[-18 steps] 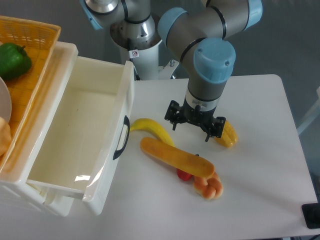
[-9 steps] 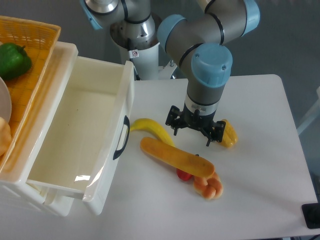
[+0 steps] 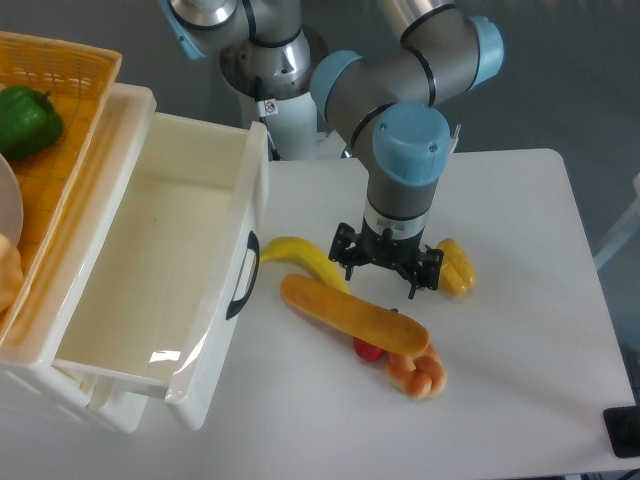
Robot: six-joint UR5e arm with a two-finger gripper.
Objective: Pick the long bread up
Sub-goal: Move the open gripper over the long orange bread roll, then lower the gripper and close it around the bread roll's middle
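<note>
The long bread point(image 3: 353, 315) is a smooth orange-tan loaf lying diagonally on the white table, from upper left to lower right. My gripper point(image 3: 382, 272) hangs open high above the table, behind its middle, fingers spread wide and holding nothing. The loaf's right end rests against a small knotted bread roll point(image 3: 417, 373) and partly covers a small red object point(image 3: 366, 349).
A curved yellow banana point(image 3: 303, 258) lies just behind the loaf's left end. A yellow bell pepper point(image 3: 455, 267) sits right of the gripper. A large white open bin point(image 3: 150, 270) stands on the left, with an orange basket point(image 3: 55, 130) holding a green pepper point(image 3: 27, 120) beyond it.
The gripper has moved a little straight down, closer to the long bread's middle. The objects on the table have not moved.
</note>
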